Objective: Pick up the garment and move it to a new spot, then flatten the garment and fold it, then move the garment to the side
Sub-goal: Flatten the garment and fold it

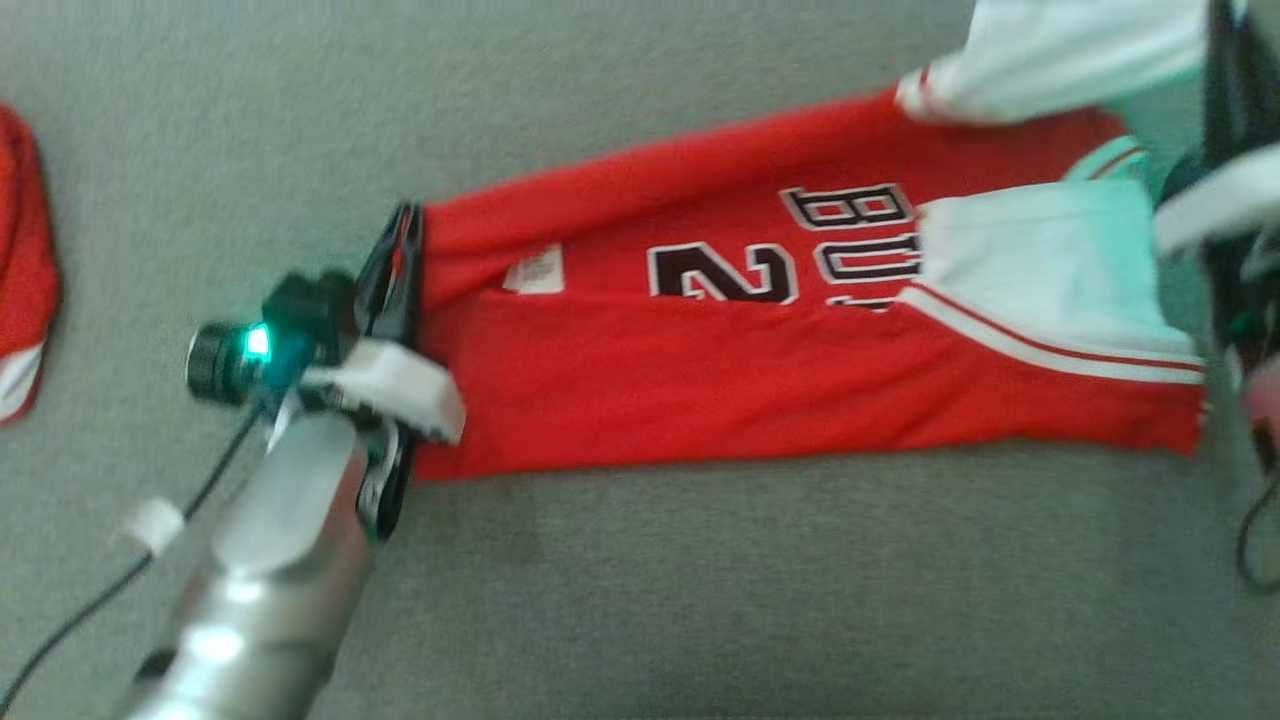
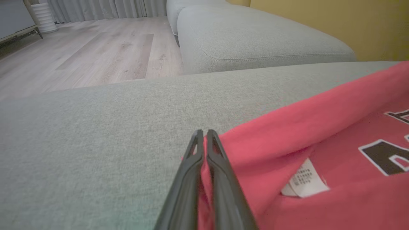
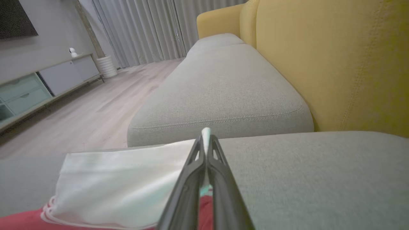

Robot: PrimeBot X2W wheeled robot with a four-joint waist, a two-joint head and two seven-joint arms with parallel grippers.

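The red jersey (image 1: 760, 380) lies spread lengthwise on the grey sofa cushion (image 1: 700, 580). The left gripper (image 2: 204, 134) is pressed together on its hem. The right gripper (image 3: 206, 134) pinches its white sleeve (image 3: 121, 185) near the cushion's edge.

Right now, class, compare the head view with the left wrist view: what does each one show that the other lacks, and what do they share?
Head view adds: the red jersey stretched out along most of its length, its white panel, and another red garment at the left edge. Left wrist view adds: the wooden floor, curtains and a yellow backrest. Shared: the left pincer shut on the jersey's edge, the white label and the grey cushion.
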